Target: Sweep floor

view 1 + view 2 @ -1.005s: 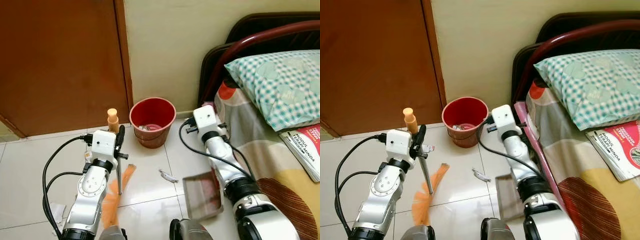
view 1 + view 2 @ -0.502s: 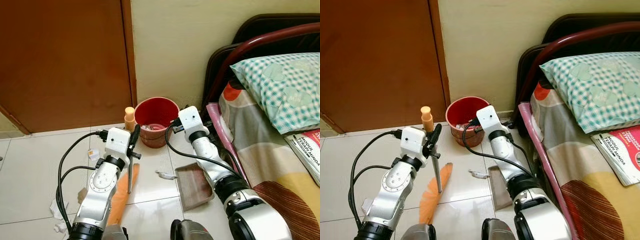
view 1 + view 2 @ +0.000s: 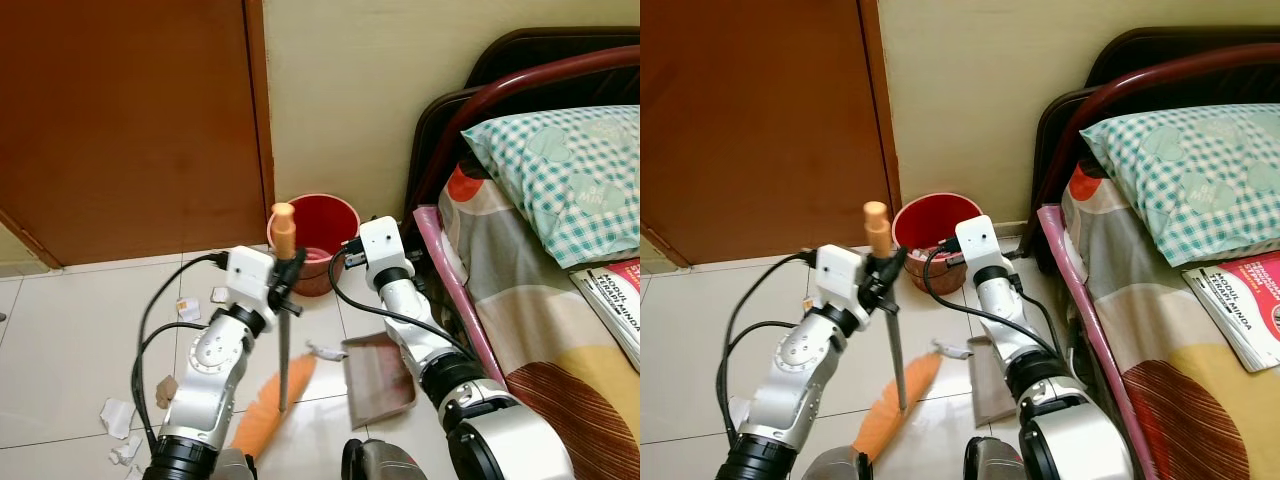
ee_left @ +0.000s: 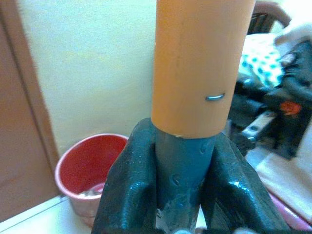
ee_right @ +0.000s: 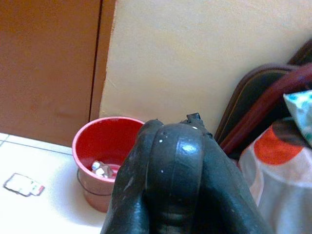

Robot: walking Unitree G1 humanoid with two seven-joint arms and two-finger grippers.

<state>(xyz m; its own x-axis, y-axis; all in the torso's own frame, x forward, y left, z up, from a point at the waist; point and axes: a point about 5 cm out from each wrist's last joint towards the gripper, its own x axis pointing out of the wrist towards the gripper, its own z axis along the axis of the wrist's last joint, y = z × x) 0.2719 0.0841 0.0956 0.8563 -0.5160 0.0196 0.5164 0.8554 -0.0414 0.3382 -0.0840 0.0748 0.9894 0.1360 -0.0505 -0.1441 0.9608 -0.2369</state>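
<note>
1. White tiled floor point(image 3: 70, 330): scattered paper scraps point(image 3: 116, 417) lie well left of the dustpan; they need gathering rightward.
2. Orange-bristled broom with grey metal shaft point(image 3: 283, 340): left gripper point(image 3: 290, 285) clamps the shaft below its orange cap; keep bristles flat, strokes short.
3. Brown dustpan point(image 3: 378, 372): right gripper point(image 3: 352, 257) closed, apparently on its handle; lip should stay grounded.
4. Paper scrap point(image 3: 326, 351): just beside the lip, the likely first sweep.
</note>
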